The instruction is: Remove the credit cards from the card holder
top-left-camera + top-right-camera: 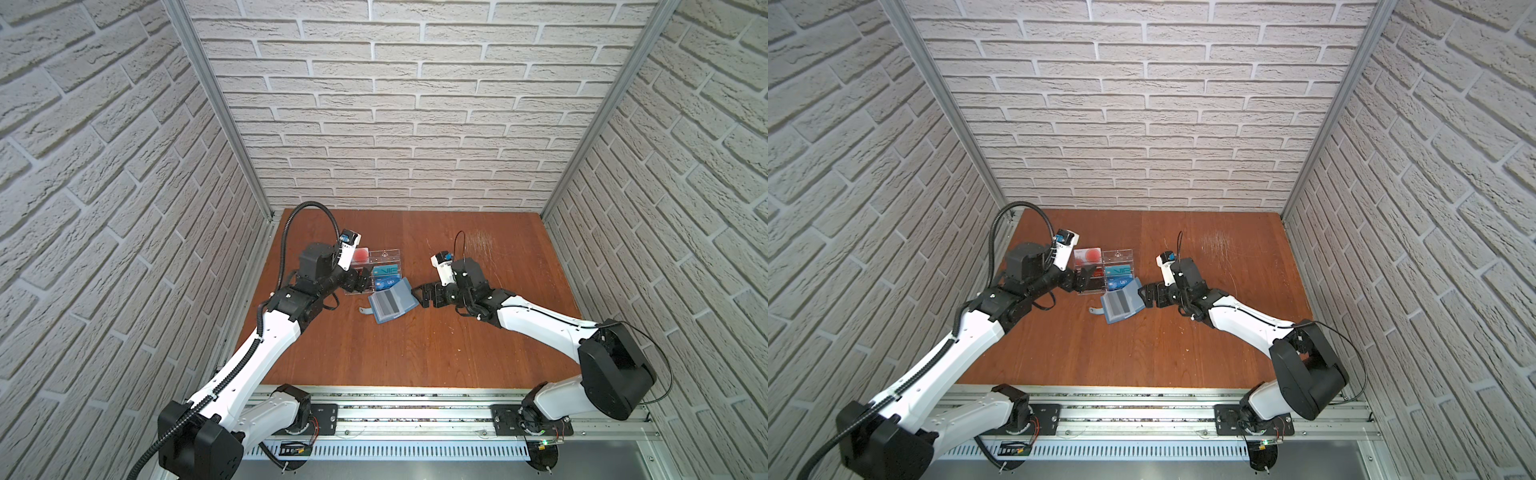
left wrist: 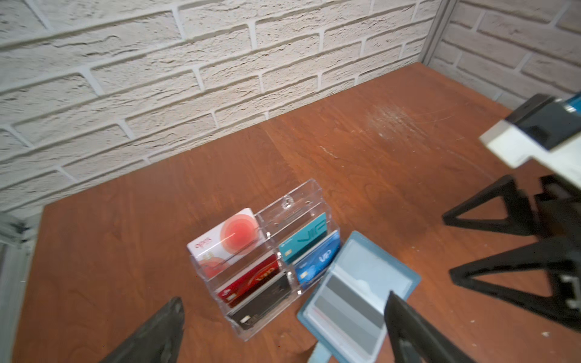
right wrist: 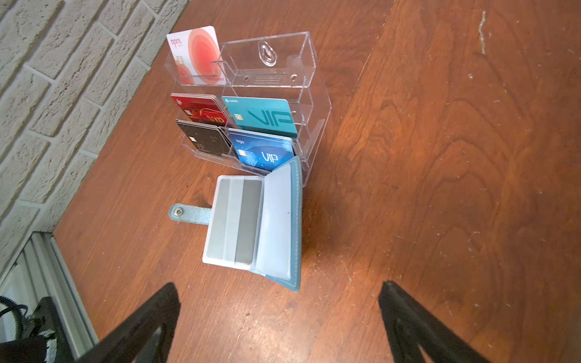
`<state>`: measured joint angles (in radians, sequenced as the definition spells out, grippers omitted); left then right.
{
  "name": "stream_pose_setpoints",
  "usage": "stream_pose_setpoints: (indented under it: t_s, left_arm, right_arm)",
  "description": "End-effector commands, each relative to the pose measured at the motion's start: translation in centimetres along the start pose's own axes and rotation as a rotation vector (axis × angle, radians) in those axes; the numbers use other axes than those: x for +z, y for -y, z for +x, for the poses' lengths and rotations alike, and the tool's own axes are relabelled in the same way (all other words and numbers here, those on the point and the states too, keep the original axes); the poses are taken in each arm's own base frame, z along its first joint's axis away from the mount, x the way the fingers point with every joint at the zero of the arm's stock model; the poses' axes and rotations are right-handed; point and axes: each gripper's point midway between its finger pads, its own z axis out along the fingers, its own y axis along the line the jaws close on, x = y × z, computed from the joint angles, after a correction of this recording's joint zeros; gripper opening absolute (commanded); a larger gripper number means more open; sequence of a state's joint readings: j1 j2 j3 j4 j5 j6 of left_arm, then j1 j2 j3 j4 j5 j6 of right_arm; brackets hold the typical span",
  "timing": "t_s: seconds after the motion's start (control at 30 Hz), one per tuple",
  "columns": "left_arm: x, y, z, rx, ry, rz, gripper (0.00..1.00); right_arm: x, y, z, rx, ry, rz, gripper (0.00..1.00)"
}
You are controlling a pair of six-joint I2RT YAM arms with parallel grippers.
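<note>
Table (image 1: 415, 340): brown wood top, brick-look walls on 3 sides; pale scuff patch (image 1: 478, 245) twd back-right corner.
Left arm (image 1: 266, 332): comes in from front-left corner, reaches twd the rack.
Right arm (image 1: 540, 320): comes in from front-right corner, wrist near table centre.
Left gripper (image 1: 364, 280): jaws spread wide, nothing btwn them. Hovers well above table, short of rack. Contact w/ rack: none.
Right gripper (image 1: 420, 296): jaws spread wide, empty. Tips just beside card holder's right edge; apart from it in right wrist view.
Rack (image 3: 267, 53): clear acrylic, 2 cols x 3 tiers. Stands left of table centre, in back half.
Card holder (image 3: 276, 220): slate-blue, open like a book, on table just in front of rack's right col. One half lies flat; other cover tilts up, its far corner against rack's front-right compartment. Clear sleeve on flat half shows grey-banded face (image 3: 239, 220); card or liner, can't tell.
Credit cards (image 3: 264, 118): in rack, leaning back, one colour per compartment. Red (image 3: 201, 111) mid-left, teal VIP mid-right, black (image 3: 204, 138) front-left, blue VIP (image 3: 264, 152) front-right.
White card (image 3: 195, 53): big red circle, back-left compartment.
Strap tab (image 3: 185, 213): flat on table, sticks out of holder's left side, snap facing up.
</note>
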<state>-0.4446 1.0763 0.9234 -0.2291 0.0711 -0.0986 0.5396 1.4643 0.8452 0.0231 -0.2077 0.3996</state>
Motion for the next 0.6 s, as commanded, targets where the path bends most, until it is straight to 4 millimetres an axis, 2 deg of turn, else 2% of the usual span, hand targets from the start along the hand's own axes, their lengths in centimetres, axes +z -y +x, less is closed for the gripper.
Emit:
stream_pose_setpoints:
  t_s: [0.0,0.1,0.23,0.37,0.57]
  left_arm:
    - [1.0,1.6,0.4,-0.177,0.013,0.026,0.98]
    - [2.3,3.2,1.6,-0.237,-0.001,0.089,0.98]
    - [3.1,3.3,3.0,-0.341,-0.006,0.100,0.98]
    - [3.2,2.0,4.3,-0.433,-0.006,0.020,0.98]
    - [3.7,1.5,6.6,-0.495,-0.064,-0.003,0.98]
  right_arm:
    - [0.4,-1.2,-0.2,-0.028,0.003,-0.065,1.00]
    - [1.0,-1.6,0.4,-0.051,-0.030,-0.068,1.00]
    - [2.2,-1.3,1.3,-0.059,-0.072,-0.049,1.00]
    - [3.3,-1.4,2.0,-0.057,-0.104,-0.058,1.00]
    - [5.0,-1.9,2.9,-0.052,-0.143,-0.082,1.00]
